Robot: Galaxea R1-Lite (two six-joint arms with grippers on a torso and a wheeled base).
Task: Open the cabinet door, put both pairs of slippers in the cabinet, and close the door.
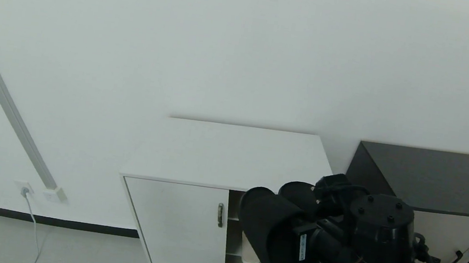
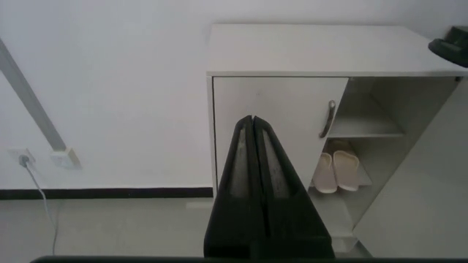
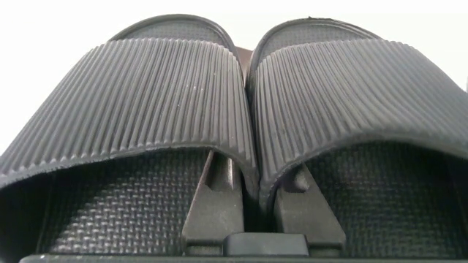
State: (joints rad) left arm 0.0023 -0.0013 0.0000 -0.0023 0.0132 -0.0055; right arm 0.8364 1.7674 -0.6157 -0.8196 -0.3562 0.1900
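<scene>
One pair of slippers [image 2: 335, 172] lies on a shelf inside the cabinet [image 1: 227, 155], right of its shut door [image 1: 178, 232]. A second pair of slippers [image 1: 270, 217] hangs before that opening. A wall socket [image 1: 25, 189] sits well left of the cabinet.

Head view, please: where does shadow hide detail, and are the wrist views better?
Head view: the white cabinet is shaded inside, partly blocked by the black ribbed slippers. Left wrist view: evenly lit, pale slippers inside show plainly. Right wrist view: insoles dark under the straps.
</scene>
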